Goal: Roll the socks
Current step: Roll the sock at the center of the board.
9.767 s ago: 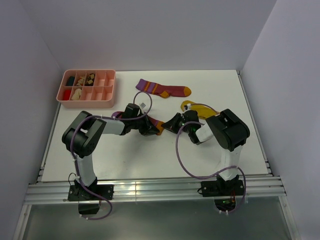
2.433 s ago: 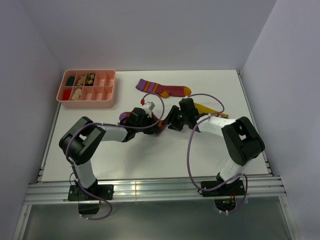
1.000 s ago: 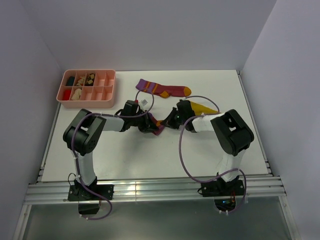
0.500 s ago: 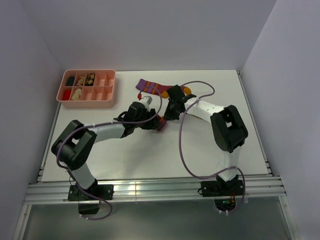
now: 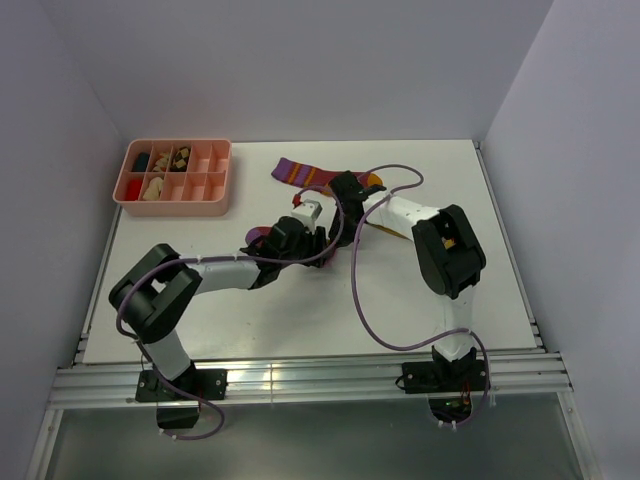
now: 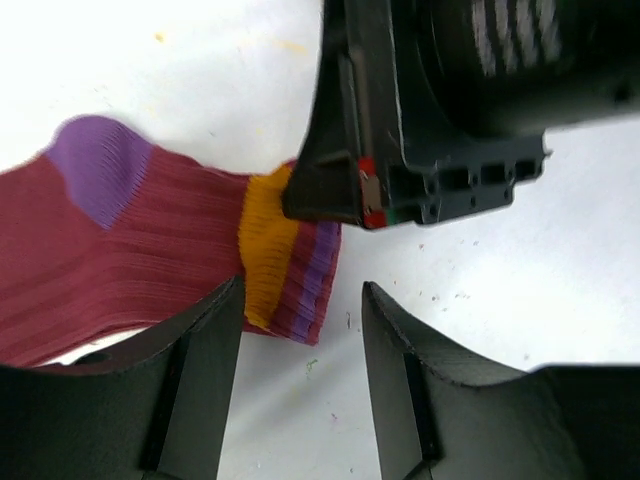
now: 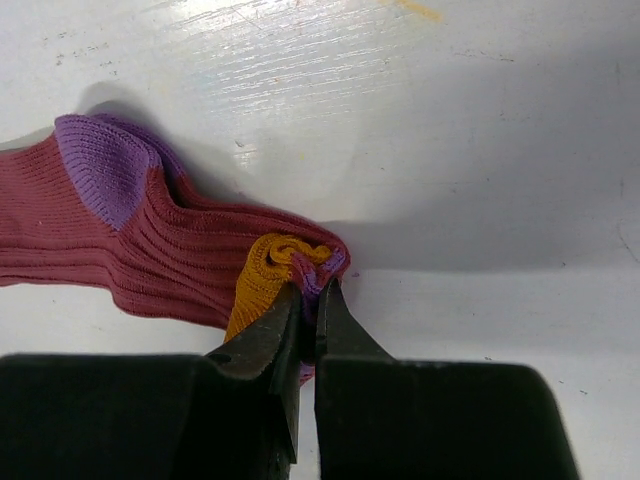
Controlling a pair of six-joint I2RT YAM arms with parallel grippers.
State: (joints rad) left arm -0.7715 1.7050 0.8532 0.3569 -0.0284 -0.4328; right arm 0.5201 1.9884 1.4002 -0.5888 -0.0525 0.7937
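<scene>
— Eyes on the maroon sock (image 7: 150,250): ribbed knit, purple heel patch, orange band and purple stripes toward the cuff. Lying flat.

— Flat, yes, except that cuff end! Curled over into one small tight roll, orange outside, purple tucked in, nipped between the closed fingertips of the right gripper (image 7: 310,290).

— And the rest of it?

— Stretched out straight, not rolled at all.

— Farther back, a second maroon sock (image 5: 300,175), laid out flat, purple cuff to the left, orange stripes along it, orange toe to the right, middle partly hidden.

— Only a sliver of yellow sock (image 5: 383,228) showing, just right of the first.
</scene>
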